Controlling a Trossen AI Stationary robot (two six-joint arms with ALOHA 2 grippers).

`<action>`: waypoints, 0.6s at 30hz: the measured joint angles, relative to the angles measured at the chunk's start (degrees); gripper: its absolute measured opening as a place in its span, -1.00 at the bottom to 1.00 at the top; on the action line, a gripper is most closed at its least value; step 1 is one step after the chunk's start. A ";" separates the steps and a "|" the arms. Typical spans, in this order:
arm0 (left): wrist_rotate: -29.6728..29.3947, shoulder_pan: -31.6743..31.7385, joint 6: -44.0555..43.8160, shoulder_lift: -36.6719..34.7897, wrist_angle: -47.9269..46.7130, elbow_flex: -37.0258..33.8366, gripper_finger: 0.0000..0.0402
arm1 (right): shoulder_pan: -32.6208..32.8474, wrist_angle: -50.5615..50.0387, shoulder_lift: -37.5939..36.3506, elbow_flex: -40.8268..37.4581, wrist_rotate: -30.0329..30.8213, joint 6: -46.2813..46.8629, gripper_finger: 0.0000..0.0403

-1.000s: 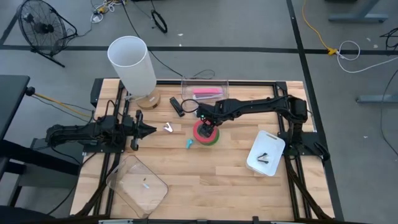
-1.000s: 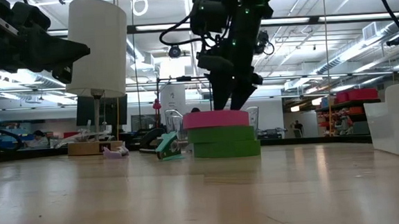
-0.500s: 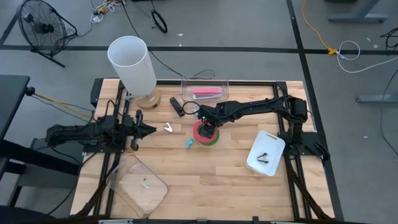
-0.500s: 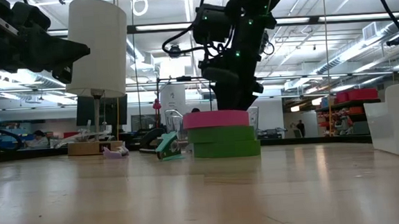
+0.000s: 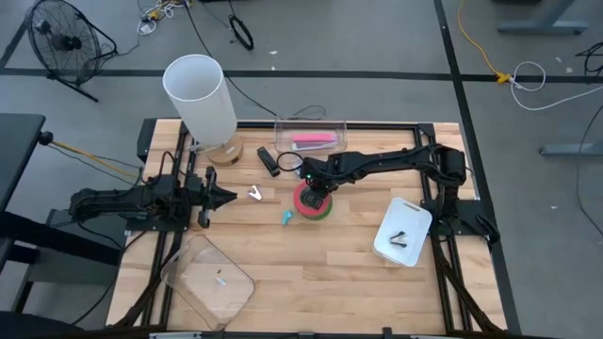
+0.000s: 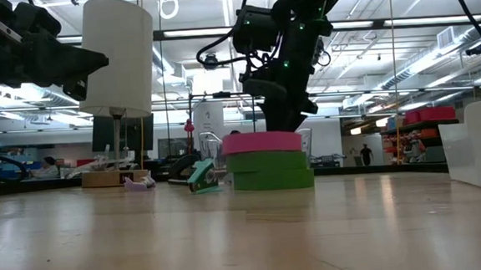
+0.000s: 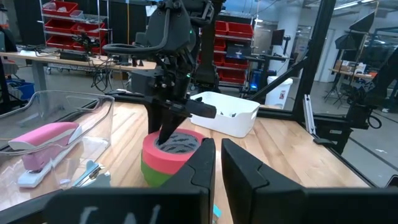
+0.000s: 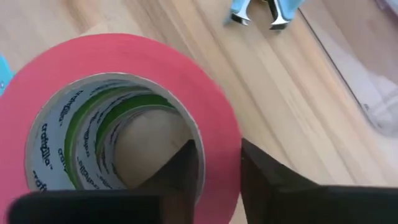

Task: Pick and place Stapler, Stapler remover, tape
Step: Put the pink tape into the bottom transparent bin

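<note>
Tape is the thing in hand: a pink-red roll [image 8: 118, 118] stacked flush on two green rolls [image 6: 274, 173], all flat rings lying near the middle of the bench [image 5: 311, 264]. The right gripper [image 8: 214, 162] has its fingers [image 8: 186, 165] straddling the pink-red roll's wall, one inside the core and one outside, drawn in narrow so that they look closed on the band; the right wrist view shows the rim filling the gap between them. Such a roll should be light and stiff, its wall giving little under a pinch, though the outer wrap may be smooth and the pads could slide if the lift tilts; the wall, taken square from above, is judged the sensible hold, and the green rolls beneath may cling and ride up if any adhesive edge is exposed. From the stack, a small teal stapler remover [image 5: 286, 217] lies just beside it at about seven o'clock in the high view, a second silvery one [image 5: 255, 194] farther off at nine, a black stapler [image 5: 268, 160] at eleven, a clear bin holding a pink stapler [image 5: 313, 140] at twelve, and a white bin [image 5: 403, 233] at four. The left gripper [image 5: 226, 197] waits well apart at nine o'clock, fingers shut and empty.
</note>
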 joint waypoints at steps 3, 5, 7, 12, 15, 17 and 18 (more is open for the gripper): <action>-0.01 -0.01 0.00 -0.01 0.00 0.00 -0.85 | 0.04 0.00 -0.04 0.00 0.14 -0.11 -0.73; -0.01 0.00 0.00 0.00 -0.01 0.01 -0.85 | 0.04 0.00 -0.04 0.00 0.04 -0.09 -0.73; -0.01 0.00 0.00 0.00 0.00 0.01 -0.85 | 0.04 0.00 -0.05 0.00 -0.08 -0.10 -0.73; 0.01 -0.02 0.00 0.00 0.00 0.01 -0.85 | 0.04 -0.02 -0.14 0.02 -0.27 -0.27 -0.73; -0.01 -0.02 0.00 0.00 0.00 0.01 -0.85 | 0.04 0.05 -0.72 0.00 -0.69 -0.29 -0.73; -0.01 -0.01 0.00 -0.01 0.00 0.00 -0.85 | 0.06 0.18 -1.64 0.00 -0.70 -0.29 -0.73; 0.01 0.00 0.00 0.00 0.00 -0.01 -0.85 | 0.07 0.45 -2.22 0.00 -0.72 -0.27 -0.73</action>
